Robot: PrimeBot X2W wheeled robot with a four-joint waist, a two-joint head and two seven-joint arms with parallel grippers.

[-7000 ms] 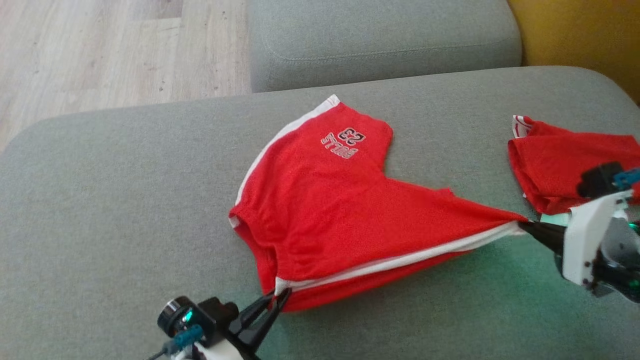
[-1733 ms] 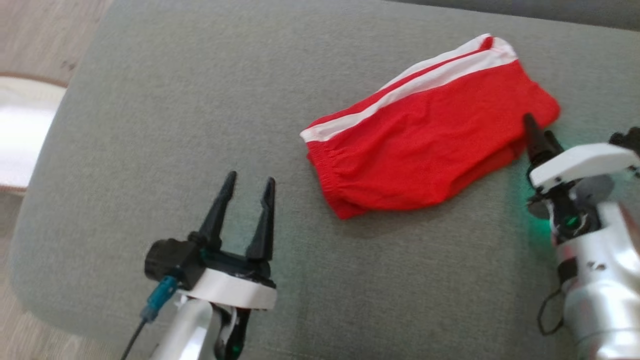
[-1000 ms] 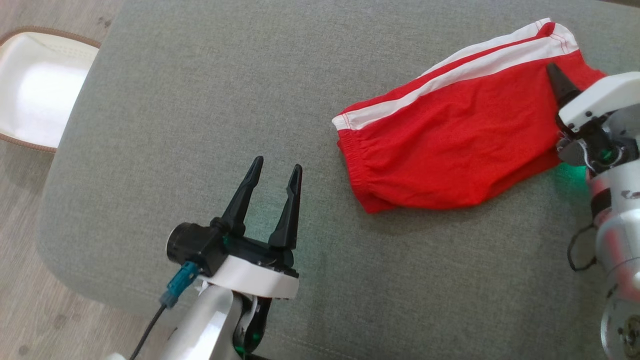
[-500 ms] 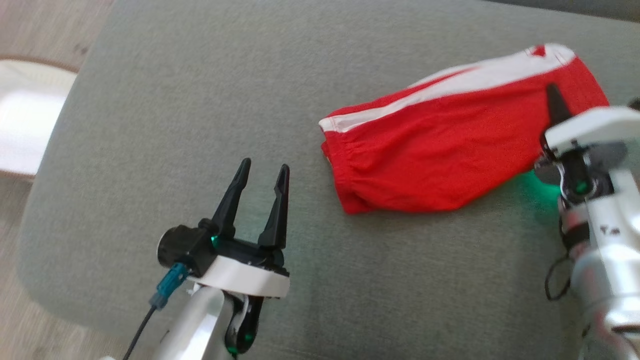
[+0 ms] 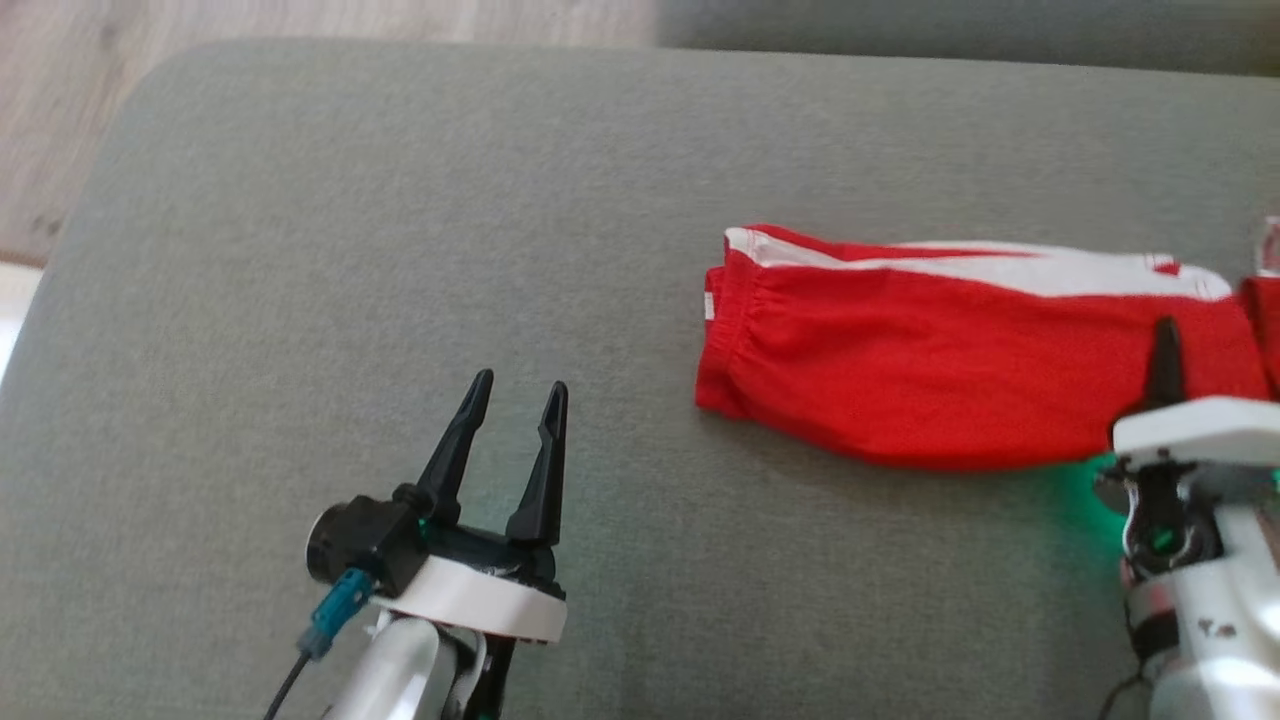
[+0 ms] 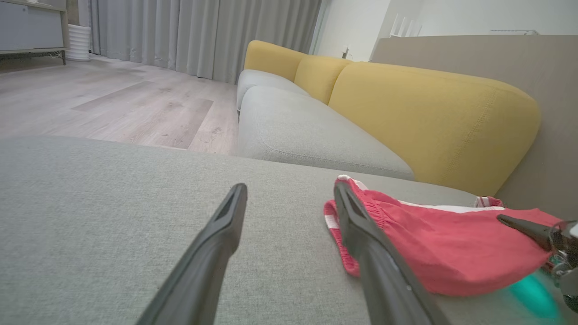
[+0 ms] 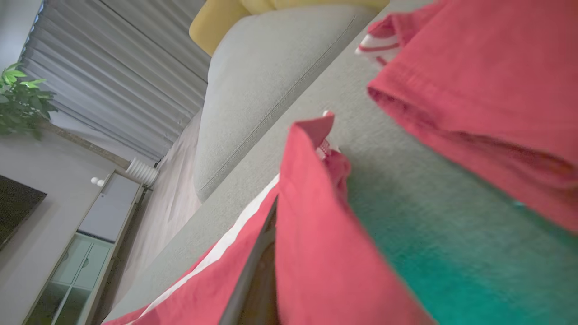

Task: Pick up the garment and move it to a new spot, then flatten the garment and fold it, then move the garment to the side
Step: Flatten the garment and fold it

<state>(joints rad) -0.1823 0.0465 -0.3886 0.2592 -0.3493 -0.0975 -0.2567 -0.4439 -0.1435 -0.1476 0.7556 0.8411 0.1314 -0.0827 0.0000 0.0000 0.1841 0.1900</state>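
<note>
Folding looks done: your right end effector [image 5: 1163,348] pinches the garment [image 5: 920,380], your left end effector [image 5: 520,383] gapes empty; drag it aside.

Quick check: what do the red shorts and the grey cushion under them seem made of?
Red shorts: thin soft knit, likely matte sports mesh; it drapes limply and gathers at the elastic waistband, with a sewn white side stripe. Grey cushion: matte woven upholstery over padding, judging by the fine flecked weave and rounded edges; fibre unclear.
</note>
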